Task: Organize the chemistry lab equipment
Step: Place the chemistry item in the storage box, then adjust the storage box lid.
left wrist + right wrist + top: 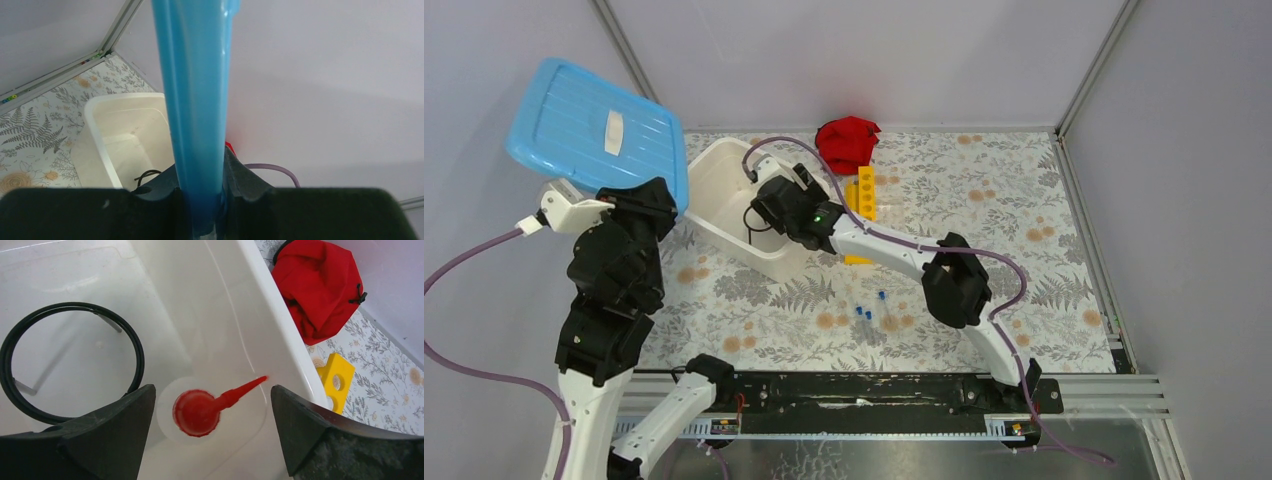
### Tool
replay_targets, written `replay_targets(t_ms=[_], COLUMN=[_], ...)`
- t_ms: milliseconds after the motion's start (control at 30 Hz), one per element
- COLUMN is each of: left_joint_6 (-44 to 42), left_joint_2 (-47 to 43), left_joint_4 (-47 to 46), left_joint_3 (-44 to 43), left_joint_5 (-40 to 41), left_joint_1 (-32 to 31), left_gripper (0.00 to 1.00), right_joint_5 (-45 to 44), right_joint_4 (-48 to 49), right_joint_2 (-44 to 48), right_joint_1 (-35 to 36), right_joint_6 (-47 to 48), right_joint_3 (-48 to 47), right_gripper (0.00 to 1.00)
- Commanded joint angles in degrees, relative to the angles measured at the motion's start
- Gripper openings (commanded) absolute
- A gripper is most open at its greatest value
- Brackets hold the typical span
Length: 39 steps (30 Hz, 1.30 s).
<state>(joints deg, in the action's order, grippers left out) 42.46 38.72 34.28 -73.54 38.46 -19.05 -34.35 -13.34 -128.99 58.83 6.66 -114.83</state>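
Note:
My left gripper (202, 172) is shut on the edge of the blue lid (594, 128) and holds it tilted in the air at the far left, above the tub's left end. The lid shows edge-on in the left wrist view (197, 90). The open white tub (724, 205) holds the black wire ring stand (70, 360) and a white squeeze bottle with a red nozzle (200, 412). My right gripper (212, 392) is open just above that bottle, inside the tub (772, 215). The yellow holed rack (862, 200) lies right of the tub. Blue-capped tubes (864, 313) lie at front centre.
A red cloth bag (847, 142) sits at the back behind the rack, also in the right wrist view (320, 285). The right arm's forearm (894, 250) crosses over the rack's near end. A small clear piece (890, 323) lies beside the tubes. Walls close the back and sides.

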Motion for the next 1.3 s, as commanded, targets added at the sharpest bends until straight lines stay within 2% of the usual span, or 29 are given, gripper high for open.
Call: replay_targets(t_ms=[0,133,433,600,700,867,1000,1133,1267], left_joint_6=[-0.05,-0.40,-2.07,1.97,6.89,19.40,30.27,36.89,39.28], left_joint_2=[1.30,2.55,4.32,3.45,1.24,-3.33,-6.12,-8.09,-10.85], left_joint_4=[-2.78,-2.72,-4.54,-4.97,-6.89,-12.87,-17.73,-22.59,-25.77], left_joint_3=[-0.78,-2.20,-4.43,-3.04,2.24,14.80,24.15,30.98,34.56], left_joint_5=[-0.22,-1.24,-7.20,-9.95,-10.75,-11.14,-10.78,-11.36,-9.80], left_joint_1=[-0.17,-0.17,-0.19,-0.19,-0.20,-0.19,-0.28,-0.45,-1.11], left_gripper=[0.00,0.00,0.00,0.00,0.00,0.00,0.00,0.00,0.00], right_joint_5=[0.85,1.07,1.78,0.87,1.35,4.70,8.54,12.05,15.94], right_joint_4=[2.70,3.75,9.33,10.60,11.07,12.82,17.76,19.25,20.69], right_joint_2=[5.50,8.84,22.28,29.66,34.70,45.47,52.47,55.84,55.72], right_joint_1=[-0.64,-0.64,-0.64,-0.64,-0.64,-0.64,-0.64,-0.65,-0.66], right_joint_6=[1.03,1.36,-0.07,-2.52,-7.16,-23.04,-34.37,-42.43,-47.48], right_joint_3=[-1.78,-1.29,7.91,15.16,20.47,32.51,42.00,47.15,49.36], right_gripper=[0.92,0.93,0.92,0.93,0.93,0.91,0.91,0.91,0.91])
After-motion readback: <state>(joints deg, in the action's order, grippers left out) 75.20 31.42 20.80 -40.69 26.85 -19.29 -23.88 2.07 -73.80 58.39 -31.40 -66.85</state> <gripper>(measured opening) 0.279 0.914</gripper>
